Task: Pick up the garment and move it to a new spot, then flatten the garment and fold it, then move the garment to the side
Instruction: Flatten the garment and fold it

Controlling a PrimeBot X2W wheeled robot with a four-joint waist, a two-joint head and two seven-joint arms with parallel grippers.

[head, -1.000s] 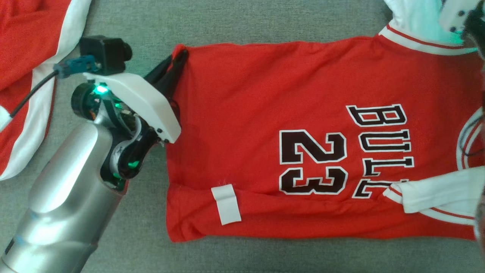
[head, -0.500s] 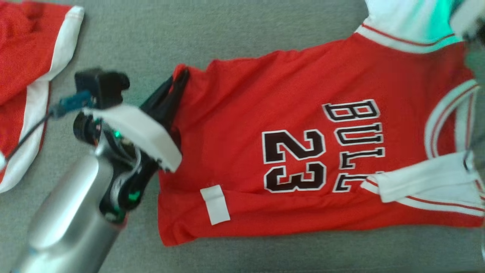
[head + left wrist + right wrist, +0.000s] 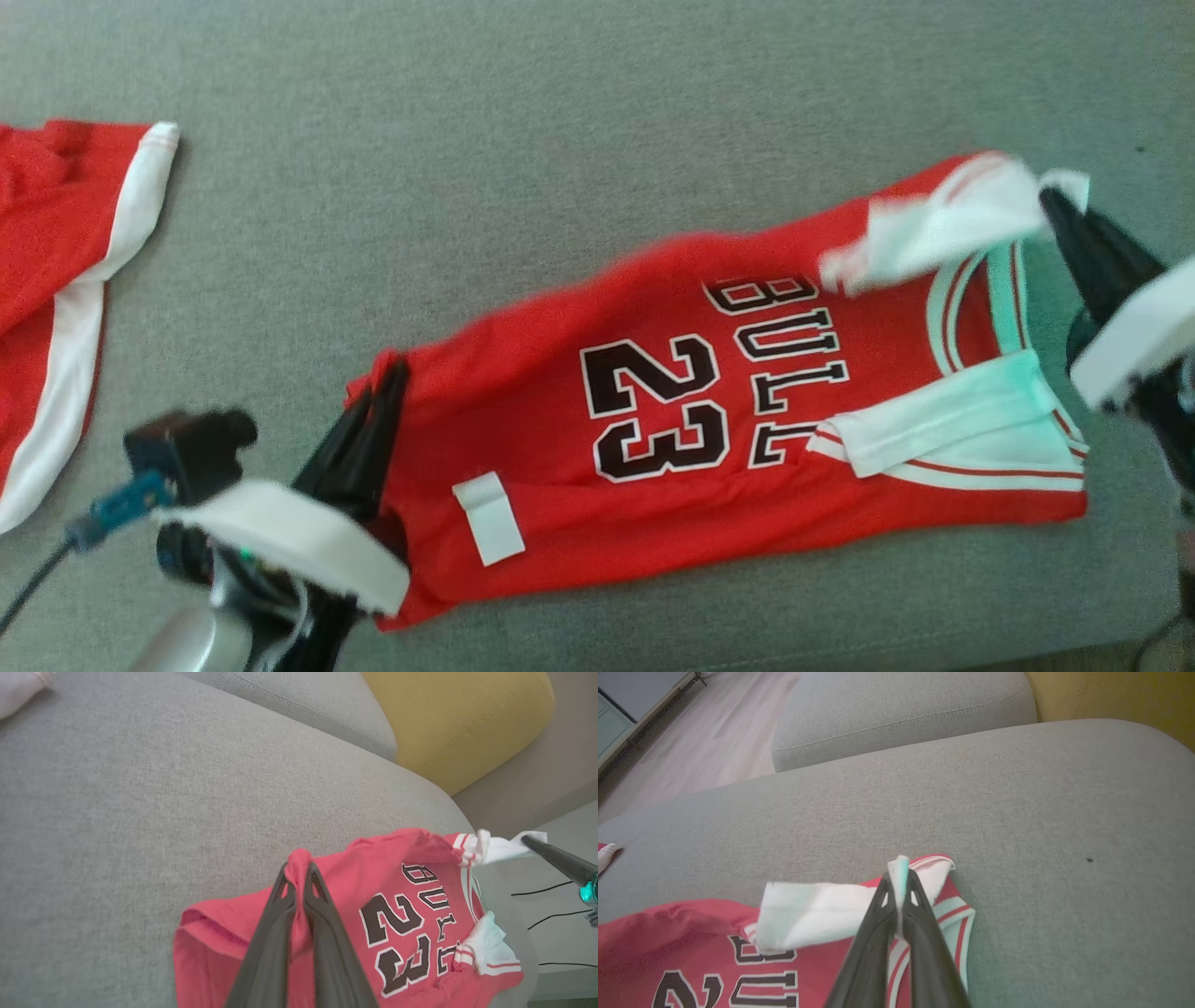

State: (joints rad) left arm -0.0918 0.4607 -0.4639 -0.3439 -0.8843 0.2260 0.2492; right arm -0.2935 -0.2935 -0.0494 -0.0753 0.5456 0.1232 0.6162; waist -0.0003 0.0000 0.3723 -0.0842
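Note:
The garment (image 3: 551,420) is a red jersey with "BULLS 23" in black and white sleeves, lying slanted on the grey sofa seat (image 3: 523,168). My left gripper (image 3: 385,381) is shut on the far corner of its red hem, seen pinched between the fingers in the left wrist view (image 3: 299,873). My right gripper (image 3: 1053,200) is shut on the tip of the far white sleeve (image 3: 808,918), which stands up between the fingers (image 3: 899,877). That far edge is raised off the seat; the near edge still rests on it.
A second red and white garment (image 3: 65,280) lies at the left of the seat. A yellow cushion (image 3: 458,723) and a grey back cushion (image 3: 901,714) stand behind. Beyond the seat's right end, floor with cables (image 3: 556,914) shows.
Both grippers have shut, the left on the hem corner, the right on the white sleeve. The garment's far edge has lifted and come toward me. The head camera has also shifted.

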